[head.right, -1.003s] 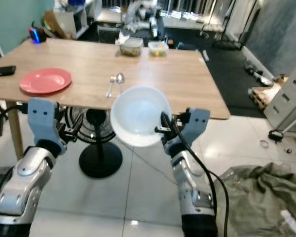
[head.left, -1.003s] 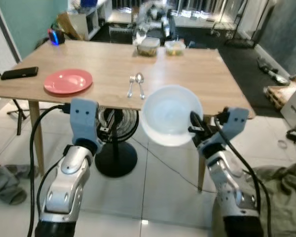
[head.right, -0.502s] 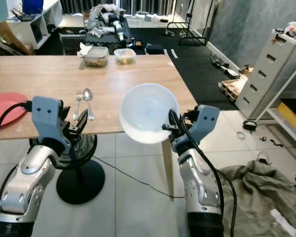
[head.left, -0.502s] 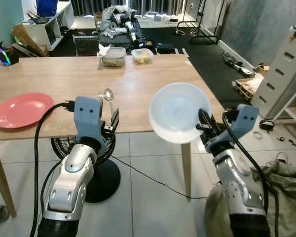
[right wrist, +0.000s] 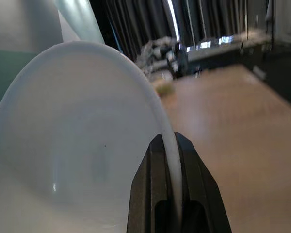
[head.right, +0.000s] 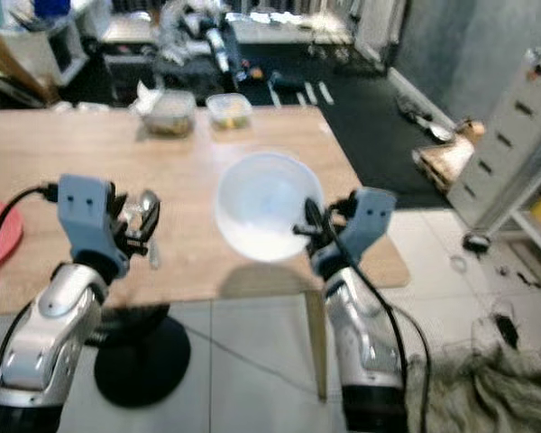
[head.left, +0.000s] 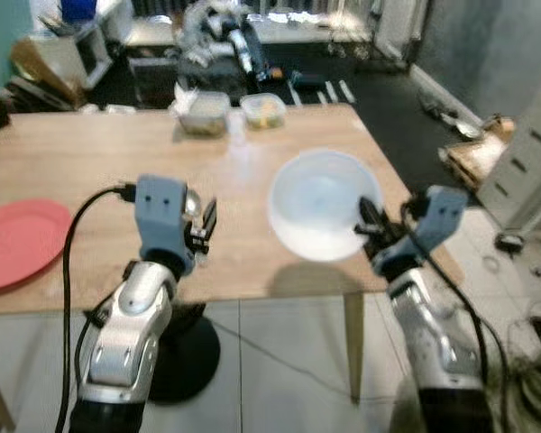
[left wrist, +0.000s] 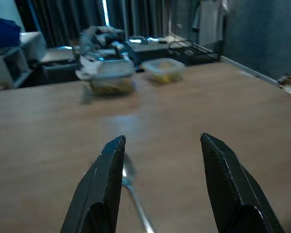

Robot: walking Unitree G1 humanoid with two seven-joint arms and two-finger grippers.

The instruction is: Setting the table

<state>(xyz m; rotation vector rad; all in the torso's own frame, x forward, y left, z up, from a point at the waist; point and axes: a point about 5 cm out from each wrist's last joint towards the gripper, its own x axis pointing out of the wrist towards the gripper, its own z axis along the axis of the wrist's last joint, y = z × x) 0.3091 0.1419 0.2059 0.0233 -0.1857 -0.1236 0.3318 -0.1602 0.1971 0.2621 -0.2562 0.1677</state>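
bowl [head.left: 317,203] over table [head.left: 90,162], probably plate [head.left: 13,244] left

A pale, translucent white bowl [head.left: 320,204] is held tilted above the wooden desk [head.left: 99,162], its rim pinched between the right arm's fingers [right wrist: 157,194]. A spoon [left wrist: 128,187] lies flat on the desk just ahead of the left arm's spread fingers [left wrist: 99,189]. A red plate [head.left: 13,244] lies flat, well off to their left.

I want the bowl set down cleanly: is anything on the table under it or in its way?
Nothing visible blocks it. The right gripper holds the white bowl by its rim over a bare stretch of the wooden table. The spoon lies by the open left gripper, the pink plate farther left.
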